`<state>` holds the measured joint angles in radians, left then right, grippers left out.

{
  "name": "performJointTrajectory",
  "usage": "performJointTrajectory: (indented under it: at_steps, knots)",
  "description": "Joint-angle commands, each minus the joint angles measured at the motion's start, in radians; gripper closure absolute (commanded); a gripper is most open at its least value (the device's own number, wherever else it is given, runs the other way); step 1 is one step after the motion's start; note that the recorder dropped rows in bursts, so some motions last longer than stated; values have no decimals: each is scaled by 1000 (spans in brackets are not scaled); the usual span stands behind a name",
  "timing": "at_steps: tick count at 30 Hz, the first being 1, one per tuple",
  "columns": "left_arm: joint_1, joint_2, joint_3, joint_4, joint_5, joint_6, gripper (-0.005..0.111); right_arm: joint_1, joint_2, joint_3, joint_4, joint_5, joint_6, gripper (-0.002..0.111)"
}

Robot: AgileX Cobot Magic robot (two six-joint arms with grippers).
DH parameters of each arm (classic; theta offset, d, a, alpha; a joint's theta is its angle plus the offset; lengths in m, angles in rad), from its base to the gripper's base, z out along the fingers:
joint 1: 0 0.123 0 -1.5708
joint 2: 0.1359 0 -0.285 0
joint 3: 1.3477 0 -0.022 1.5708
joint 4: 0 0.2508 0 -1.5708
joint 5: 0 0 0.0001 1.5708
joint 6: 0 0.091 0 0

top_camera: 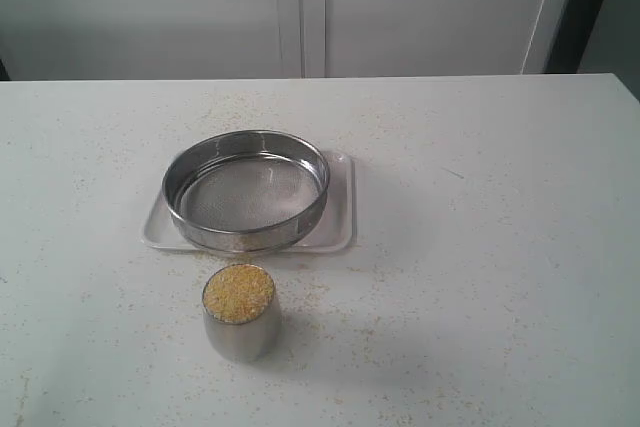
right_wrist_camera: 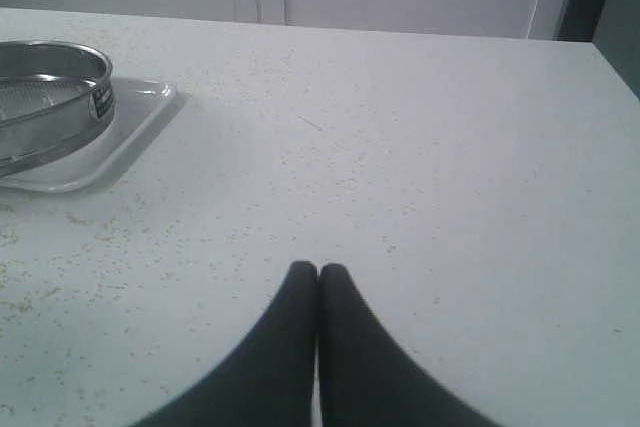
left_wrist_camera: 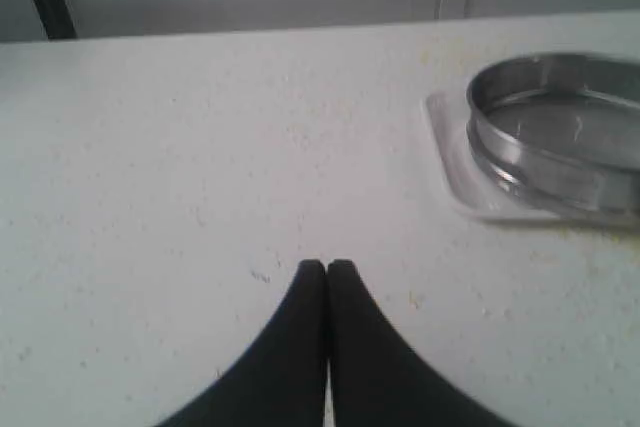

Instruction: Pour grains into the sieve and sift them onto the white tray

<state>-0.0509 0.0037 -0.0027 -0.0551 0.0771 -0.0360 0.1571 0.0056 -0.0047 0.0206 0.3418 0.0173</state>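
Left gripper (left_wrist_camera: 327, 265) closed tight, fingers together, above table (left_wrist_camera: 180, 147); right gripper (right_wrist_camera: 318, 268) same. We saw sieve (top_camera: 246, 190) resting in white tray (top_camera: 342, 235); grains (top_camera: 238, 293) filled steel cup (top_camera: 238, 335) near tray.

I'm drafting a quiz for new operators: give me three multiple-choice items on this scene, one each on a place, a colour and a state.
1. The sieve sits: A) on the white tray B) on the floor C) atop a bowl
2. The grains in the steel cup are: A) black B) yellow C) green
3. The left hand and right hand are: A) open B) shut, empty C) gripping the sieve
A, the tray shows beneath it; B, the cup's fill is yellow; B, both are closed with nothing between.
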Motion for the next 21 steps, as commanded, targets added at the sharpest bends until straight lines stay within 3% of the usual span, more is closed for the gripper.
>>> performJointTrajectory:
  at_steps: [1, 5, 13, 15, 21]
  knots:
    - [0, -4, 3, -15, -123, -20, 107, -9, -6, 5, -4, -7, 6, 108]
    - [0, -4, 3, -15, -223, -25, 107, -9, -6, 5, -4, -7, 6, 108]
    - [0, -4, 3, -15, -378, -189, 107, -9, -6, 5, -4, -7, 6, 108]
    - [0, -4, 3, -15, -370, -268, 107, -9, -6, 5, -4, -7, 6, 108]
    - [0, -4, -50, 4, -270, -240, 107, -9, -6, 5, -4, -7, 6, 108]
